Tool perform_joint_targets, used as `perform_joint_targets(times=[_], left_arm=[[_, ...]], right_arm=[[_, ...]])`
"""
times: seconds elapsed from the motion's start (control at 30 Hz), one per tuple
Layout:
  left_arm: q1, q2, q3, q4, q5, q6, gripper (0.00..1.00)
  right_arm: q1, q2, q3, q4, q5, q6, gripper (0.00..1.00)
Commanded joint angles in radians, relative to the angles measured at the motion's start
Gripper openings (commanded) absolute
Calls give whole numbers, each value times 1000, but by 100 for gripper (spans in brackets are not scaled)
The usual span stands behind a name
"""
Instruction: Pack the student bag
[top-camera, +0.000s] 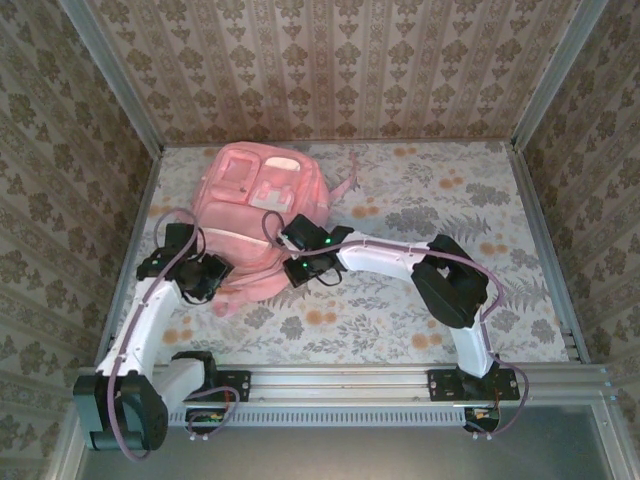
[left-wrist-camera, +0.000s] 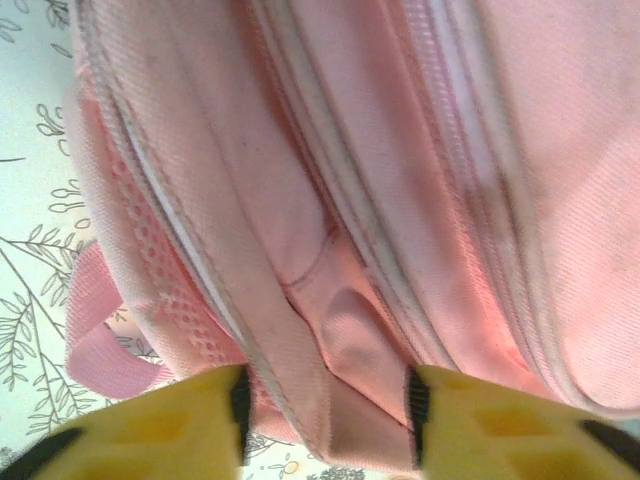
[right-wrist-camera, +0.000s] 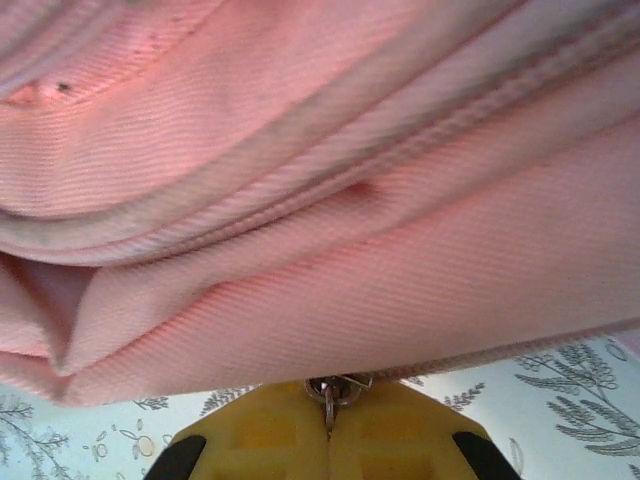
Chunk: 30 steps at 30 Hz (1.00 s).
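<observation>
The floral bench (top-camera: 400, 200) is bearing the bag (top-camera: 260, 200); left fingers (left-wrist-camera: 225, 410) are gaping astride a fold (left-wrist-camera: 330, 330); right fingers (right-wrist-camera: 330, 430) are clamping the zip pull (right-wrist-camera: 330, 390); unanchored, the bag is probably risking dragging.

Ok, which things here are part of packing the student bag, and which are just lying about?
Part of the job: large soft pink fabric backpack; small metal zip pull, pinched in the shut right tool; left tool, jaws apart over a bag fold.
Just surroundings: floral-print table cover; patterned wallpaper walls.
</observation>
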Motion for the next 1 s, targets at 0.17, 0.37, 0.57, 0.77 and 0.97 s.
perform_joint_targets(times=[0.17, 0.37, 0.57, 0.77, 0.97], left_arm=[[-73, -67, -67, 31, 30, -132, 62], [-145, 6, -57, 91, -7, -202, 62], [-166, 73, -73, 151, -41, -229, 45], [-166, 110, -50, 148, -58, -200, 0], [-159, 109, -40, 136, -67, -185, 0]], right_arm=[[39, -3, 11, 82, -49, 94, 0], [44, 0, 13, 76, -35, 94, 0], [35, -6, 3, 30, 8, 52, 0], [-14, -21, -23, -7, 21, 20, 0], [-47, -36, -31, -41, 55, -15, 0]])
